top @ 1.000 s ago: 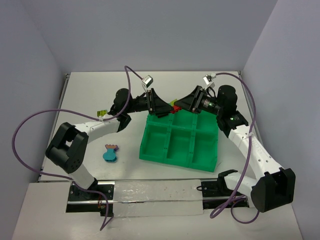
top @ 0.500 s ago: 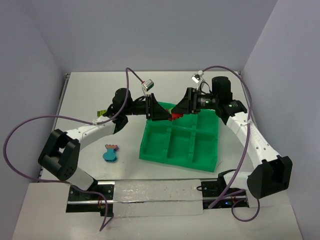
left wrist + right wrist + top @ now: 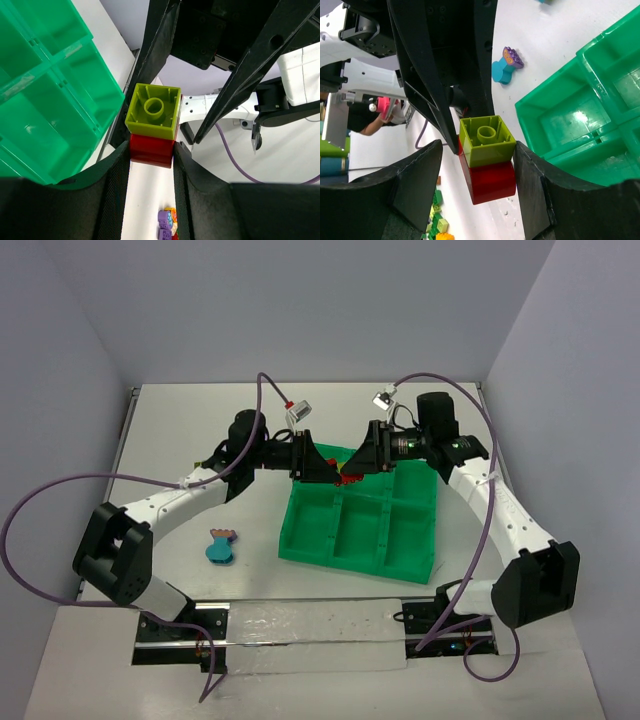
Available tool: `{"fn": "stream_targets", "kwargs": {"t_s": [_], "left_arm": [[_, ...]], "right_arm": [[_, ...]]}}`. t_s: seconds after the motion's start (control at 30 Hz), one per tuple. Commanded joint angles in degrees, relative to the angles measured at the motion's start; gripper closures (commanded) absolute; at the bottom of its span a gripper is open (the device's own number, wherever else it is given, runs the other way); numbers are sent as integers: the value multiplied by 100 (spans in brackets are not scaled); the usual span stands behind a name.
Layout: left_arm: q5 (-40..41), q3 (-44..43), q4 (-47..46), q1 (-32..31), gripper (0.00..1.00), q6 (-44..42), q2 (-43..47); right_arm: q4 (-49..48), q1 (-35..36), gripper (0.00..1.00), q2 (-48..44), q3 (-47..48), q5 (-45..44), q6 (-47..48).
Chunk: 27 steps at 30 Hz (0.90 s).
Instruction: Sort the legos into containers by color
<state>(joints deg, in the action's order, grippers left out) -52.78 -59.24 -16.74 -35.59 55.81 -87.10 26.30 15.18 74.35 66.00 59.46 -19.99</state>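
Observation:
A yellow-green brick [image 3: 153, 109] sits stacked on a red brick [image 3: 151, 149]. My left gripper [image 3: 151, 160] is shut on the red brick and holds the stack [image 3: 346, 476] in the air over the far edge of the green tray [image 3: 300, 540]. My right gripper [image 3: 479, 160] faces it from the right, open, with its jaws around the yellow-green brick [image 3: 486, 139]. One right finger [image 3: 535, 185] touches the brick; the other stands apart from it. The red brick [image 3: 490, 182] shows below. The tray compartments in view hold no bricks.
A blue piece with a purple top [image 3: 219, 546] lies on the table left of the tray, also in the right wrist view [image 3: 505, 64]. Small loose bricks lie on the table [image 3: 167, 222] and in a green-yellow pile [image 3: 437, 220]. Cables arc over both sides.
Both grippers have shifted slightly toward the near side together over the tray's far edge. The brick stack stays held between them.

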Motion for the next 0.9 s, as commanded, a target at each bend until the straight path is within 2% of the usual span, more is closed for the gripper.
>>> {"fn": "stream_targets", "kwargs": {"t_s": [0.0,0.07,0.2,0.33,0.4,0.53,0.67,0.83,0.87], "left_arm": [[-10,-270,80,-27,100,-260,185],[-4,-272,95,-27,100,-284,179],[-22,-269,162,-27,100,-366,202],[-51,-234,189,-21,100,-418,237],[-83,-211,189,-35,100,-491,281],[-188,-232,318,-48,100,-635,386],[-114,-379,716,-97,100,-960,480],[-60,-313,740,-97,100,-931,501],[-45,-256,709,-97,100,-905,501]], "right_arm": [[-64,88,36,56,249,338,50],[-128,90,41,68,232,393,5],[-423,108,68,71,177,487,-203],[-854,117,80,53,45,671,-566],[-1176,117,93,27,-85,793,-809],[-1613,108,100,-13,-275,531,-1350],[-1945,99,100,163,-436,143,-2075],[-3515,99,100,37,-938,-31,-3422],[-3544,99,100,16,-912,-105,-3476]]}}
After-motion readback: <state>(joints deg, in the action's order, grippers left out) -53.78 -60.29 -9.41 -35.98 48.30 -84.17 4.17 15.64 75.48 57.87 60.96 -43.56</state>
